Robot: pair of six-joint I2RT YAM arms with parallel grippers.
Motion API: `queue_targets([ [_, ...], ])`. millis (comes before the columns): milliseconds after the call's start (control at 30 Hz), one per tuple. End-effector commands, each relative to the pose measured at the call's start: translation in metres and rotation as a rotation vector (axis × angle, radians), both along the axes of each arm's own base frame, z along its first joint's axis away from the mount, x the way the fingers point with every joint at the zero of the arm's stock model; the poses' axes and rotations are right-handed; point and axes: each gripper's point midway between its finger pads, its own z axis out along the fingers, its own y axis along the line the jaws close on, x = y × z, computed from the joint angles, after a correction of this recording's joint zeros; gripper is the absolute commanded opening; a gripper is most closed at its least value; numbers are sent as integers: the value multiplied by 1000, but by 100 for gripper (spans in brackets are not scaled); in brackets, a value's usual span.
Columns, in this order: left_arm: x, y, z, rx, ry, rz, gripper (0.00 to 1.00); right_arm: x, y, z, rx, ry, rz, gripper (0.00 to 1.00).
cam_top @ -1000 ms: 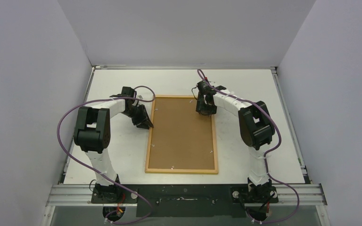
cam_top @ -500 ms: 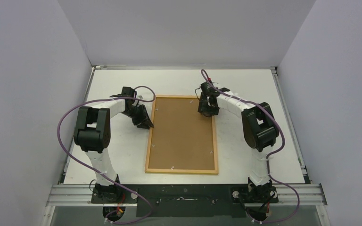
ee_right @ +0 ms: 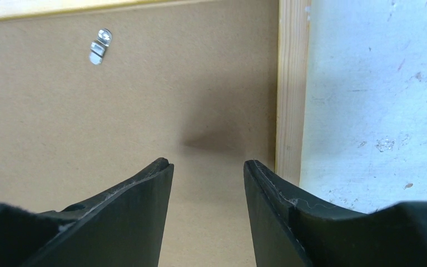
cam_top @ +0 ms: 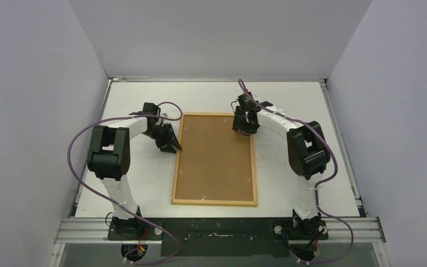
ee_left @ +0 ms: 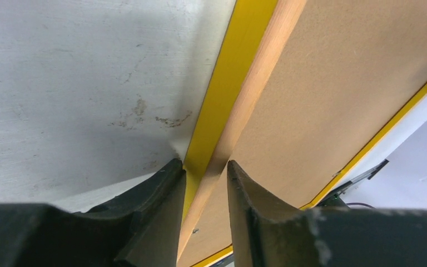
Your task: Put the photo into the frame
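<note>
The frame [cam_top: 213,201] is lying face down on the white table [cam_top: 144,183], and the brown backing board [cam_top: 216,158] is sitting inside it. The photo is not showing in any view. It may be hiding under the board, but I cannot tell. The left gripper [cam_top: 174,147] is reaching to the frame's left side. In its own camera its fingers [ee_left: 161,206] are sitting one on each side of the yellow and wooden edge, but it is open loosely around the frame. The right gripper [cam_top: 244,128] is hanging over the board near the far right corner. Its fingers [ee_right: 139,211] are standing apart with nothing between them. A little metal tab [ee_right: 99,45] is lying on the board near the frame's far edge, off to one side of those fingers. I think the robot is working on the back of the frame, where tabs like this one are holding the board in. To do this well, the left gripper should be holding the edge firmly but gently, so the frame is not sliding or tipping. The right gripper should be going to the tab slowly, pushing it sideways with one fingertip and not pressing hard on the thin board.
</note>
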Motion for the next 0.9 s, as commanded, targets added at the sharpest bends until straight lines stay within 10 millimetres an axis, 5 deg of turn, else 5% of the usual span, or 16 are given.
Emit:
queue_targets([
  [0, 23, 6, 6, 16, -64, 24, 36, 24, 12, 67, 73, -161, 13, 51],
  [367, 79, 6, 31, 14, -201, 1, 48, 33, 46, 67, 192, -176, 32, 52],
  [867, 72, 8, 2, 28, -131, -9, 40, 72, 86, 40, 289, -163, 26, 52],
])
